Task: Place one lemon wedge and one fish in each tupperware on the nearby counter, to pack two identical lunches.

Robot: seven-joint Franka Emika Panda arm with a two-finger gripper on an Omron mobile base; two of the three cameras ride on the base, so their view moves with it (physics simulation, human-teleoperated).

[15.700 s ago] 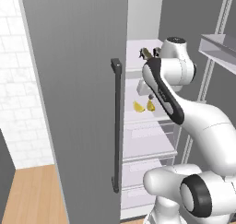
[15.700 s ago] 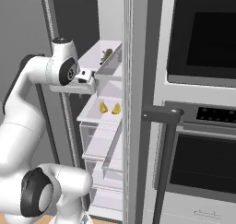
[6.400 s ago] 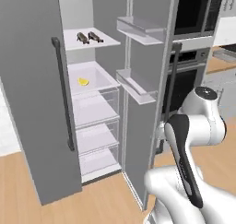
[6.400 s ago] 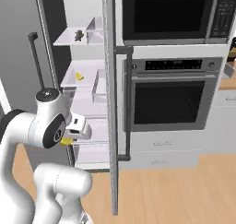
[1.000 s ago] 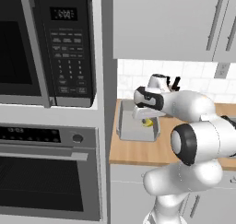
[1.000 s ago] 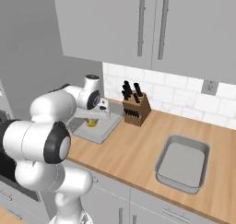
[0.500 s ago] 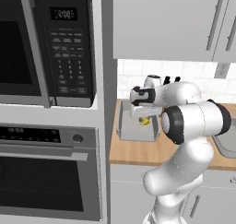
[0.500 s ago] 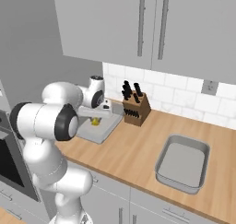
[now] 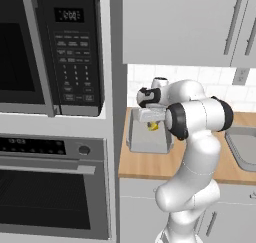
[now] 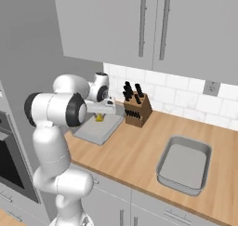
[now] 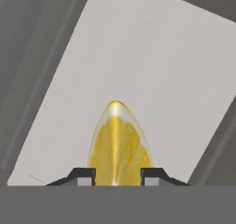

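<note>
Your arm folded forward, gripper (image 11: 118, 176) pointing down over grey tupperware (image 10: 95, 129) left of knife block (image 10: 136, 109), fingers clamped on lemon wedge (image 11: 118, 144).

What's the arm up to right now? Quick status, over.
Gripper shut on lemon wedge. Wedge hanging over grey container on the counter. Container floor bare below, nothing blocking. Over.

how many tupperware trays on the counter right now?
2. One tray sits at the counter's left end, under the gripper, which holds a lemon wedge above it. The other tray lies to the right, past the knife block.
</note>
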